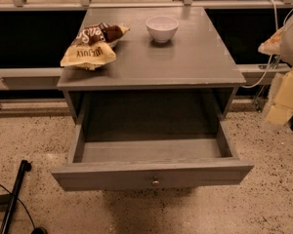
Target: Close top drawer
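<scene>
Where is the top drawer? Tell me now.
Camera view, lower centre: the top drawer stands pulled out below the tabletop. The gripper hangs at the right edge, apart from it.

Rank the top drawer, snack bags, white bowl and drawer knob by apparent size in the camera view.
1. top drawer
2. snack bags
3. white bowl, slightly farther back, so this gap is unsure
4. knob
The gripper at the right edge is cut off, so unranked.
</scene>
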